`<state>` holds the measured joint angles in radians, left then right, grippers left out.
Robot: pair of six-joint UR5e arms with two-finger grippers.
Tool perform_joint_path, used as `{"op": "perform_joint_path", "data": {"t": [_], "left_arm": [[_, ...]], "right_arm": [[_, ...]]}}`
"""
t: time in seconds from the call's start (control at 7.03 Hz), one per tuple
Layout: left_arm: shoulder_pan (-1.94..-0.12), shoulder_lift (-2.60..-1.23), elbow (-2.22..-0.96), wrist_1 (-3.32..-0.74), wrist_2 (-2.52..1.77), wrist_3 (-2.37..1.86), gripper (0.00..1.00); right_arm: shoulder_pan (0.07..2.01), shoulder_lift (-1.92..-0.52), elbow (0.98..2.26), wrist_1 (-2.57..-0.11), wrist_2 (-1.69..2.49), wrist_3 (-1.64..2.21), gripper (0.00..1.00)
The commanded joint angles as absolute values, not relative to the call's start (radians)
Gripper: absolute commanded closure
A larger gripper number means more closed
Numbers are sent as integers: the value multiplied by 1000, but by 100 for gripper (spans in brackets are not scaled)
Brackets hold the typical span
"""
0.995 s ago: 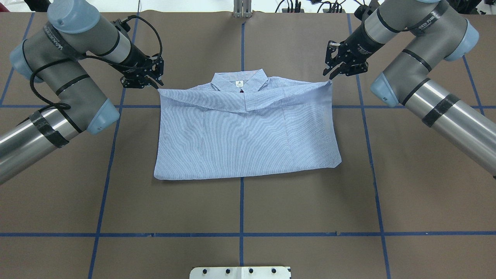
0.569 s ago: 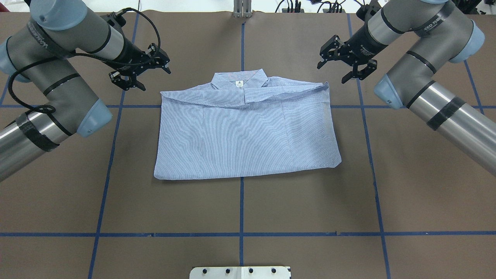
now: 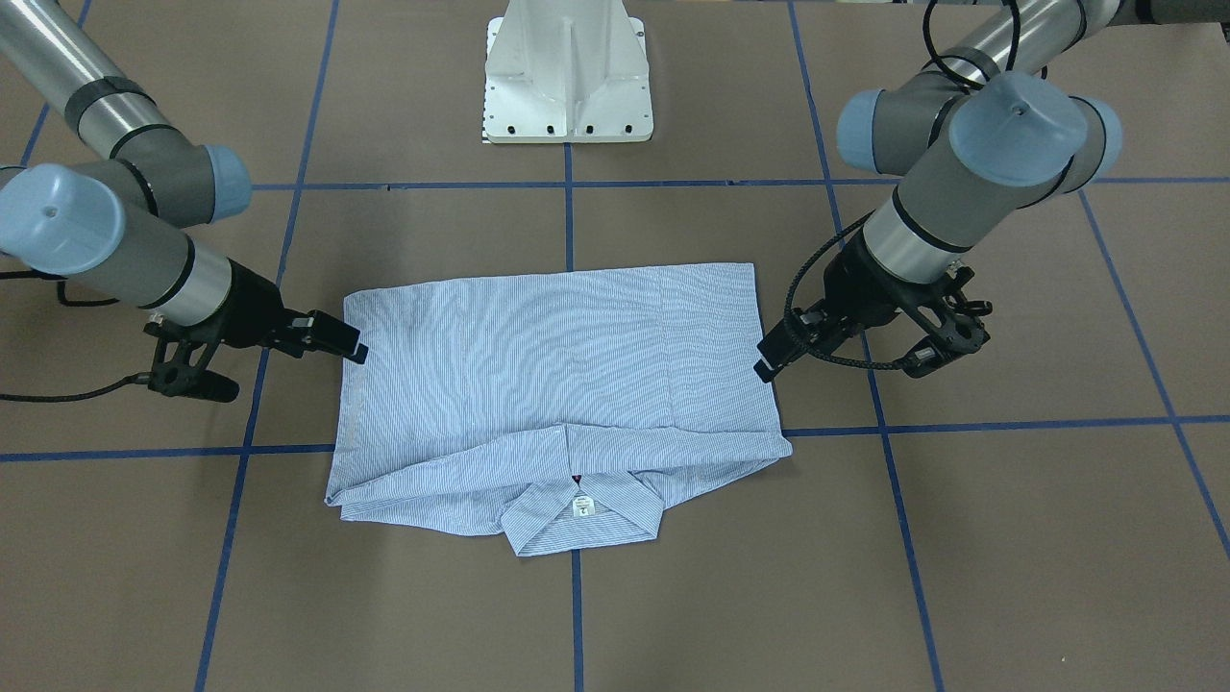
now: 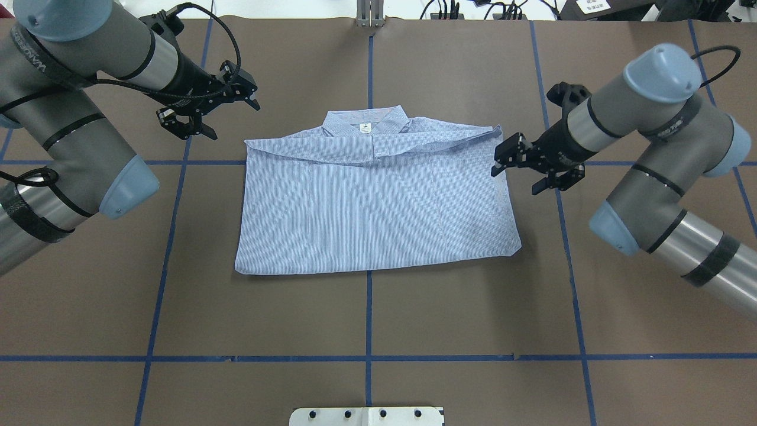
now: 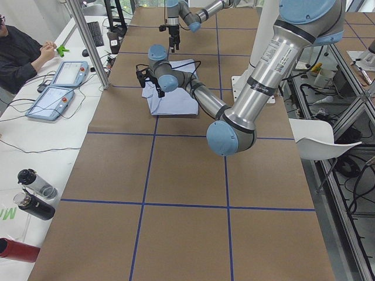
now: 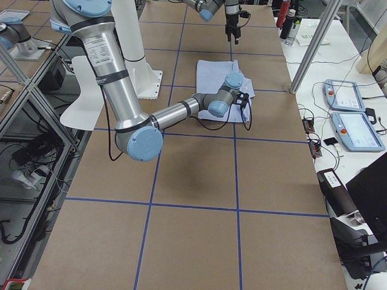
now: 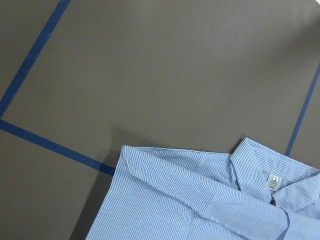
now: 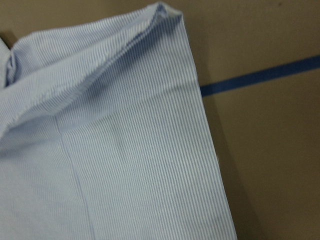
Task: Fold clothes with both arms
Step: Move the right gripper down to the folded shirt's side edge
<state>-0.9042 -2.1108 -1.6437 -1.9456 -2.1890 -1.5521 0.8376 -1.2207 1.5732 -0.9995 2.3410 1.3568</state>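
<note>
The clothes are one blue-and-white striped shirt, folded into a flat rectangle on the brown table, its collar and white label on the far side. My left gripper hovers open just outside the far left corner, holding nothing. Its wrist view shows the shirt at that corner and the collar, with no fingers in frame. Beside the shirt's right edge my right gripper stands open and empty, one finger near the cloth. In the front-facing view the shirt lies between the left gripper and the right gripper.
Blue tape lines grid the brown table. The white pedestal base stands on the robot's side. Along the far table edge sit pendants and bottles, with a seated person beside them.
Both grippers have let go of the shirt's far corners and opened. The right gripper has moved down along the right edge toward the robot. The left gripper has backed off slightly.
</note>
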Motion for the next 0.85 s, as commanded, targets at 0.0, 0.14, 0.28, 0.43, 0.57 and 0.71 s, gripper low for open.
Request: {"op": "perform_joint_path", "data": {"t": [0.0, 0.14, 0.28, 0.43, 0.57, 0.71], "left_arm": [[-904, -2114, -1649, -1942, -2189, -1554, 0], [-904, -2118, -1649, -1942, -2189, -1554, 0], [-902, -2120, -1649, -1942, -2187, -1554, 0], [-902, -2120, -1648, -1944, -2187, -1555, 0], [-902, -2120, -1647, -1942, -2187, -1554, 0], [-902, -2118, -1647, -1944, -2187, -1554, 0]], "right_arm": [[750, -1271, 1611, -1005, 2287, 1356, 0], [741, -1285, 1621, -1005, 2287, 1356, 0], [724, -1311, 1637, -1005, 2287, 1356, 0], [719, -1316, 1644, -1005, 2287, 1356, 0], [710, -1325, 1644, -1006, 2287, 1356, 0], [704, -1327, 1644, -1006, 2287, 1356, 0]]}}
